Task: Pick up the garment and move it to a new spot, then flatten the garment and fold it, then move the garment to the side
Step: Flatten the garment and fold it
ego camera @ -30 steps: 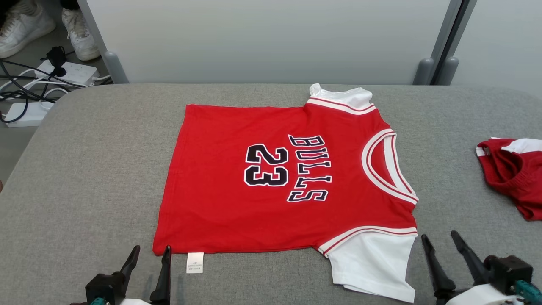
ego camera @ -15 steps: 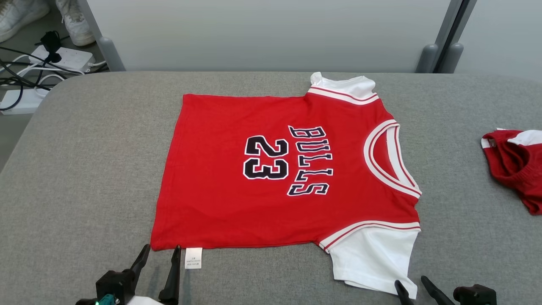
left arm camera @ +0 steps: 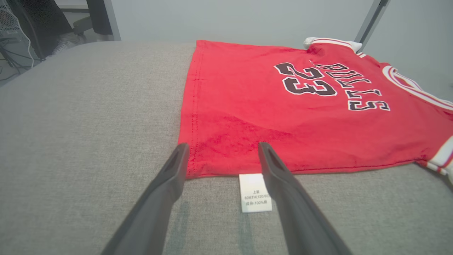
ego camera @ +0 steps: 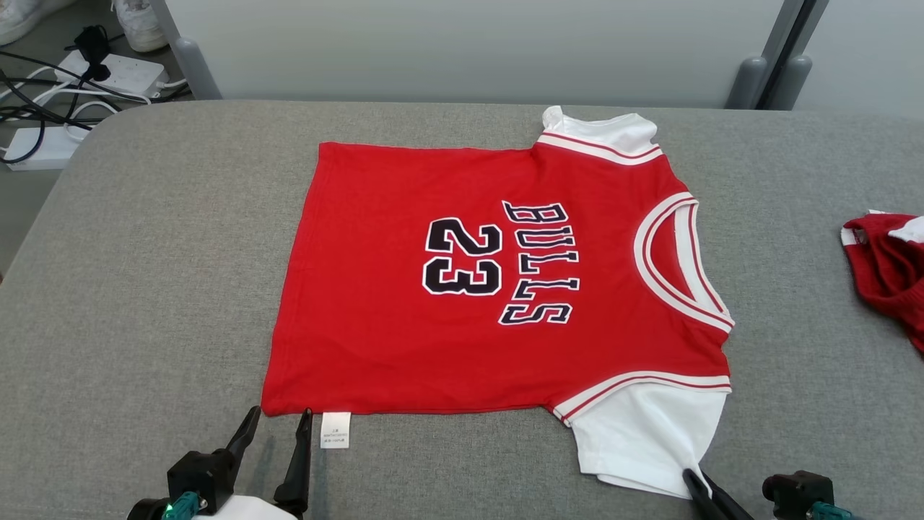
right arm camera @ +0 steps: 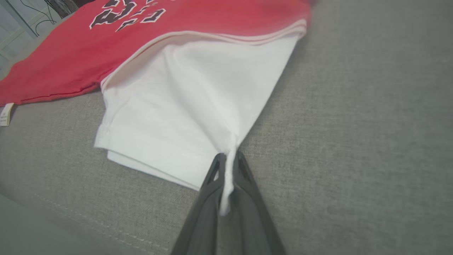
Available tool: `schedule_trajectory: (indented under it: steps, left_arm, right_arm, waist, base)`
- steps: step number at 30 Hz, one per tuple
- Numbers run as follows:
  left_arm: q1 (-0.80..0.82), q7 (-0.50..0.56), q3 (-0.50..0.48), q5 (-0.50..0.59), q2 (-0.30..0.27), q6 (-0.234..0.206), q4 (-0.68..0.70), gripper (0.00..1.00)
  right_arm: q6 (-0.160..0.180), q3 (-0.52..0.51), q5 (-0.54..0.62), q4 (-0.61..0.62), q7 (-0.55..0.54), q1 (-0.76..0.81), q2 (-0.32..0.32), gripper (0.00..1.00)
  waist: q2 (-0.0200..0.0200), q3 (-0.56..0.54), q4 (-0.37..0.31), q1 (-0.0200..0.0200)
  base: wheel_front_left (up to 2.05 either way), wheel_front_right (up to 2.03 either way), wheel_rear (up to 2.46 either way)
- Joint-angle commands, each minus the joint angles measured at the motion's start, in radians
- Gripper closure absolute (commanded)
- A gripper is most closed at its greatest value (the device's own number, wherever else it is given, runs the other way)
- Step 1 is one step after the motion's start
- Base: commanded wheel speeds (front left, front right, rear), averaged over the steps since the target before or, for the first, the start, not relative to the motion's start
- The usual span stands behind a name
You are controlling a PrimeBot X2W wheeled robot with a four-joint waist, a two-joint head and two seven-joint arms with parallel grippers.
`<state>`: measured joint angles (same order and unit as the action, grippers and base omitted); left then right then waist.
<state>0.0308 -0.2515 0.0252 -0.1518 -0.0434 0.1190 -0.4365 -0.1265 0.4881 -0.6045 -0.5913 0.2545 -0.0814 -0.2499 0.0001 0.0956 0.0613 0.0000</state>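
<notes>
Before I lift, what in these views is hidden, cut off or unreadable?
Head view: second red garment, cut off by the right edge.
Head view: right gripper, mostly below the bottom edge.
Left wrist view: care label print, partly covered by a finger of the left gripper; too small in the head view.
Right wrist view: jersey lettering, blurred and cut by the top edge.

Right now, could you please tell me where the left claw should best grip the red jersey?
I would grip the red jersey's near hem corner, beside the white care label, coming low from the table's near edge. That corner lies flat with its free edges facing the open left claw, mirroring the right claw closing on the white sleeve.
</notes>
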Motion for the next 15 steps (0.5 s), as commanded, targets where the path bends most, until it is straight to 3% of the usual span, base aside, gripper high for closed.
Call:
schedule_trajectory:
  steps: [1,10,15]
  left_arm:
    - [0.049,-0.01,-0.028,-0.006,-0.007,-0.007,0.013,0.0]
    - [0.095,-0.01,-0.068,0.004,-0.007,-0.007,-0.036,0.0]
    - [0.145,-0.01,-0.103,-0.017,-0.012,0.002,-0.141,0.0]
  right_arm:
    - [-0.004,0.039,-0.023,-0.003,0.007,-0.022,-0.021,1.0]
    - [-0.004,0.069,-0.057,0.003,0.007,-0.033,-0.073,1.0]
    - [-0.004,0.08,-0.055,0.002,0.007,-0.037,-0.092,1.0]
  waist:
    - [-0.0001,0.007,0.002,0.0]
    - [-0.0001,0.018,-0.007,0.0]
    - [-0.0001,0.027,-0.02,0.0]
  base:
    - [0.0,0.0,0.0]
    - [0.0,0.0,0.0]
    - [0.0,0.0,0.0]
